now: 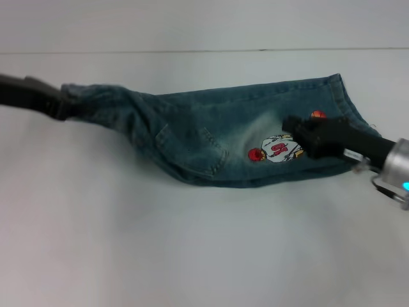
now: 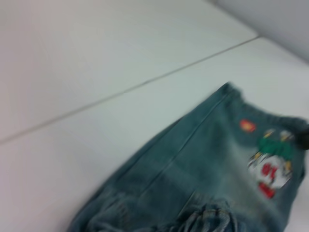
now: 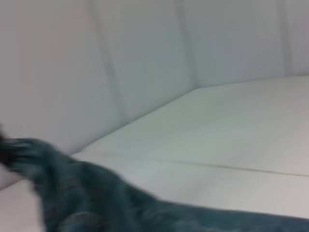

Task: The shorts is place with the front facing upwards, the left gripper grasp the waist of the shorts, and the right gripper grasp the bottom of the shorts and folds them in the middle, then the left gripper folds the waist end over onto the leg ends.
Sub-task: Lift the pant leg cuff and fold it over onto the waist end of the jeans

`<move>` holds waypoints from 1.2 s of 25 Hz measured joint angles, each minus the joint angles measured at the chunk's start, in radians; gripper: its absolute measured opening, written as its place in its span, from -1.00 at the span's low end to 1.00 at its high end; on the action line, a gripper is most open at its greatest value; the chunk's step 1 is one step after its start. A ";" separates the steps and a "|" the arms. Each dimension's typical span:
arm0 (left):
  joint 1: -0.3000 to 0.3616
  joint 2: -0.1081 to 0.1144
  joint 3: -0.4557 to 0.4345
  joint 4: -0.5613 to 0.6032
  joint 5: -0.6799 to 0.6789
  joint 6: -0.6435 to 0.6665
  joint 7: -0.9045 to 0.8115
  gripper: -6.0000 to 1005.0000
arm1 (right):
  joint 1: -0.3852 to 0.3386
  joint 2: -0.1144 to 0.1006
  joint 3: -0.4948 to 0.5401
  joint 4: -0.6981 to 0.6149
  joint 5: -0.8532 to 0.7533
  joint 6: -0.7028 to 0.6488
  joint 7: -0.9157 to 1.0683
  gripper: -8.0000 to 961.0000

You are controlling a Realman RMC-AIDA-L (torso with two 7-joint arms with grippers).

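Note:
The blue denim shorts [image 1: 204, 141] lie stretched across the white table, folded lengthwise, with a back pocket and a cartoon patch [image 1: 276, 150] facing up. My left gripper [image 1: 64, 103] is at the far left, shut on the bunched waist end, which is pulled up toward it. My right gripper [image 1: 295, 128] reaches in from the right and moves above the leg end beside the patch. The left wrist view looks along the shorts [image 2: 203, 159] toward the patch. In the right wrist view the denim [image 3: 96, 203] runs off toward the waist.
The white table [image 1: 192, 256] spreads in front of the shorts. A seam line [image 1: 192, 51] crosses it behind them, with a pale wall beyond.

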 joint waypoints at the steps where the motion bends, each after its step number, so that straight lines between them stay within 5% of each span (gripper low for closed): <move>1: -0.012 0.002 0.000 0.006 -0.013 0.011 0.000 -0.90 | 0.010 0.002 0.000 0.037 0.046 0.041 -0.037 -0.42; 9: -0.112 0.017 0.004 0.011 -0.075 0.092 0.000 -0.90 | 0.112 0.010 0.005 0.279 0.304 0.186 -0.327 -0.98; 18: -0.190 0.023 0.005 0.013 -0.127 0.172 0.000 -0.90 | 0.223 0.017 0.003 0.401 0.294 0.320 -0.443 -0.98; 30: -0.208 0.039 0.001 0.018 -0.144 0.165 0.000 -0.92 | 0.323 0.027 0.048 0.574 0.092 0.349 -0.459 -0.98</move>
